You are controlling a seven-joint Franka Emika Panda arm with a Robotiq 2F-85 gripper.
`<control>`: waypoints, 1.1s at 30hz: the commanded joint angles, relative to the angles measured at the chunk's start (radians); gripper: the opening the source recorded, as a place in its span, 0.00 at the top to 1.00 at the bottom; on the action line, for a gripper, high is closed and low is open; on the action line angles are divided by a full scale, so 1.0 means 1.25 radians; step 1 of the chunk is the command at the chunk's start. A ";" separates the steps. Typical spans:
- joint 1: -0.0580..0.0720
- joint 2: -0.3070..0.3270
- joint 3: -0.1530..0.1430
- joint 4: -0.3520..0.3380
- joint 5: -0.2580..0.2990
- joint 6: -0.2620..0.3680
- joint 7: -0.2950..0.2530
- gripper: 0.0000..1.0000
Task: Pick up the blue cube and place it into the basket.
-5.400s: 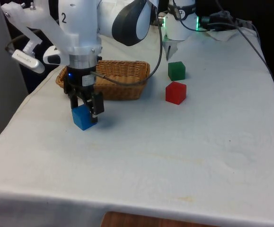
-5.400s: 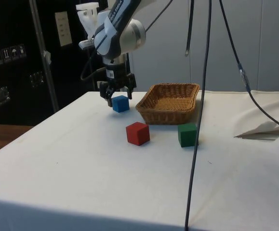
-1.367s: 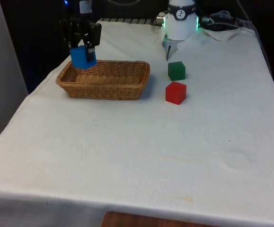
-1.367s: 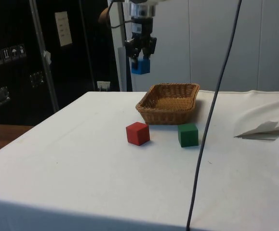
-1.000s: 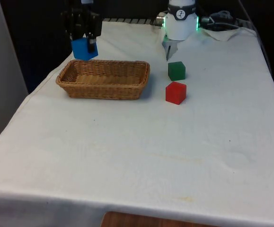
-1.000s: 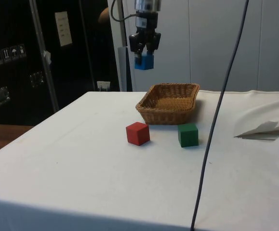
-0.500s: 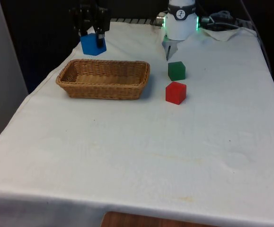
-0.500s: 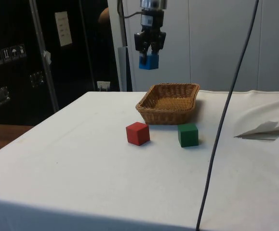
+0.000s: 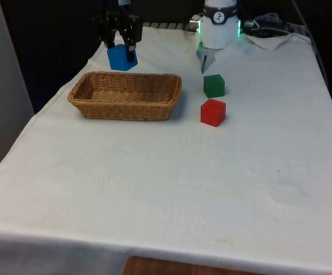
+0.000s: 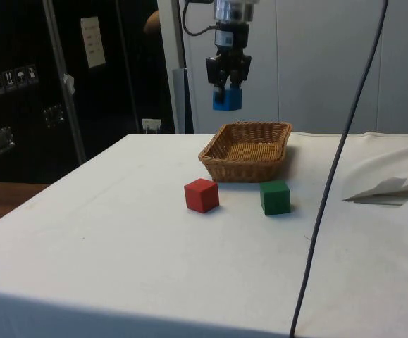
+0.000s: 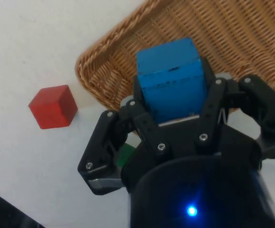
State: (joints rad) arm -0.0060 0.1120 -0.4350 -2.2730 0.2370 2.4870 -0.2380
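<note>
The claw (image 9: pixel 120 47) grips the blue cube (image 9: pixel 121 58) between its two fingers and holds it in the air, well above the tabletop (image 9: pixel 171 172). In the front view the cube hangs above the basket's (image 9: pixel 125 95) far rim, a little towards the front view's left of the basket's middle. In the side view the claw (image 10: pixel 227 89) holds the cube (image 10: pixel 227 98) high over the basket (image 10: pixel 248 151), clear of the wicker and touching nothing but the fingers. The wrist view shows the cube (image 11: pixel 171 78) clamped on two opposite faces by the claw (image 11: pixel 175 102), with the woven basket (image 11: pixel 213 42) spread beneath it and one rounded corner of the rim below the cube. The basket is a shallow oblong of brown wicker and sits flat on the white cloth. A red cube (image 9: pixel 213 112) rests on the cloth near the basket's end on the front view's right, and a green cube (image 9: pixel 214 85) sits just behind it, closer to the robot; the two stand close together but apart. In the wrist view the red cube (image 11: pixel 53 107) lies outside the basket, near its corner.
</note>
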 commanded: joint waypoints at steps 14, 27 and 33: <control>-0.002 0.018 -0.012 -0.043 0.019 0.032 -0.095 0.97; -0.003 0.058 -0.021 -0.045 0.010 0.058 -0.146 0.97; -0.001 0.077 -0.026 -0.046 0.005 0.074 -0.167 0.97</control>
State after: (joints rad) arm -0.0080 0.2040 -0.4670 -2.3290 0.2470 2.5670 -0.4460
